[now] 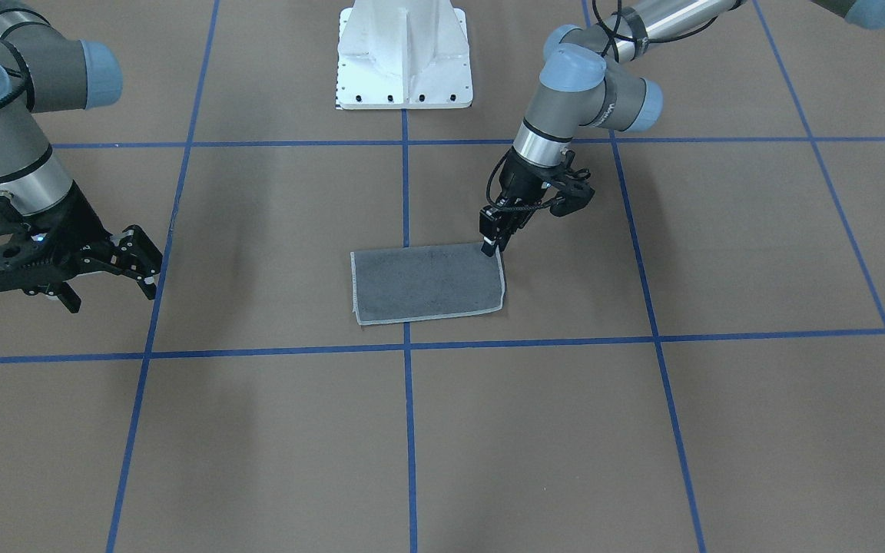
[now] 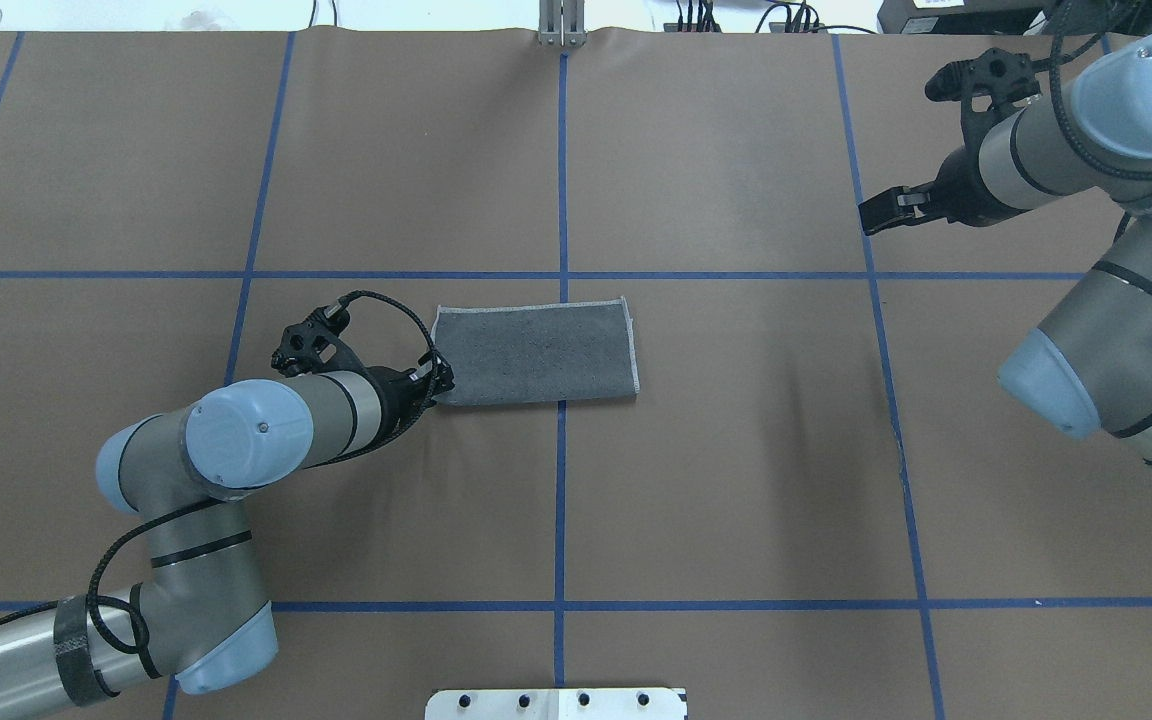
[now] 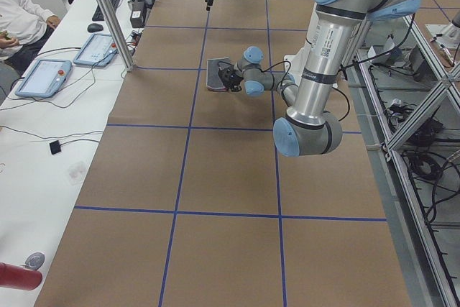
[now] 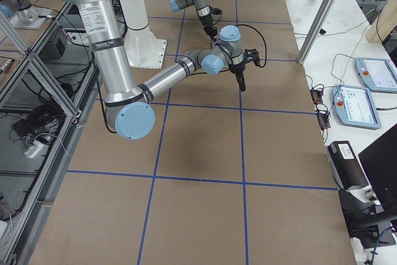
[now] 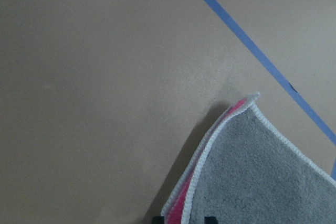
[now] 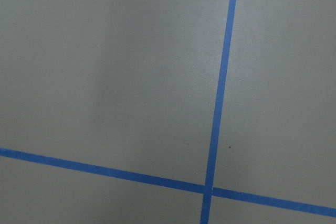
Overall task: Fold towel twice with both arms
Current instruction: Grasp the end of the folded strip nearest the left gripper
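Observation:
The towel [image 1: 427, 283] lies on the table folded to a rectangle, dark grey face up, light grey edge around it. It also shows in the overhead view [image 2: 536, 350]. My left gripper [image 1: 492, 247] is down at one corner of the towel, the one nearest the robot on its left [image 2: 443, 384], fingers close together on the edge. The left wrist view shows that corner [image 5: 262, 171] with pink between the two grey layers. My right gripper [image 1: 112, 292] is open and empty, above bare table far off to the side [image 2: 871, 218].
The table is brown paper with a blue tape grid [image 2: 562, 440]. The white pedestal base [image 1: 404, 54] stands at the robot's edge. In the exterior left view, tablets [image 3: 43, 77] and a seated person [image 3: 18, 23] are beside the table.

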`<act>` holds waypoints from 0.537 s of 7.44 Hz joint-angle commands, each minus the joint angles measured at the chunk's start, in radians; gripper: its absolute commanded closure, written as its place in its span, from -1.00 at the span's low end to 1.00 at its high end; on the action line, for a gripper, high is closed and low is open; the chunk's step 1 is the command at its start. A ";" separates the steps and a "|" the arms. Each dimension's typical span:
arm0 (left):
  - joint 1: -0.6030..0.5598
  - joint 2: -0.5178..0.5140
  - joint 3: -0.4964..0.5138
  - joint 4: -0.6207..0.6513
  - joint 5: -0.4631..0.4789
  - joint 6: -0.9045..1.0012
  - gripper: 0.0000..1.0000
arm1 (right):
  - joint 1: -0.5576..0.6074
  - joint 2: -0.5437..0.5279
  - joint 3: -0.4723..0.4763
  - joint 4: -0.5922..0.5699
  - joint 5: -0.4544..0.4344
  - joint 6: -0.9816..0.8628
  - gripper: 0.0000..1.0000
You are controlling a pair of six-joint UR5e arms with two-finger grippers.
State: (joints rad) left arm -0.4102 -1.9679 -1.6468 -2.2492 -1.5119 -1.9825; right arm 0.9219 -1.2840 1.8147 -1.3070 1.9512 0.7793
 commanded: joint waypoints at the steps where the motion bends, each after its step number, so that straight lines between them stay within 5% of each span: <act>1: -0.001 0.003 0.001 -0.035 -0.001 0.026 0.24 | 0.000 -0.001 0.000 0.000 0.002 -0.003 -0.99; 4: -0.002 0.006 0.004 -0.047 -0.001 0.034 0.74 | 0.006 -0.002 0.000 0.000 0.009 -0.005 -0.99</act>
State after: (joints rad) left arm -0.4123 -1.9634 -1.6441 -2.2932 -1.5121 -1.9507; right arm 0.9246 -1.2853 1.8147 -1.3070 1.9580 0.7750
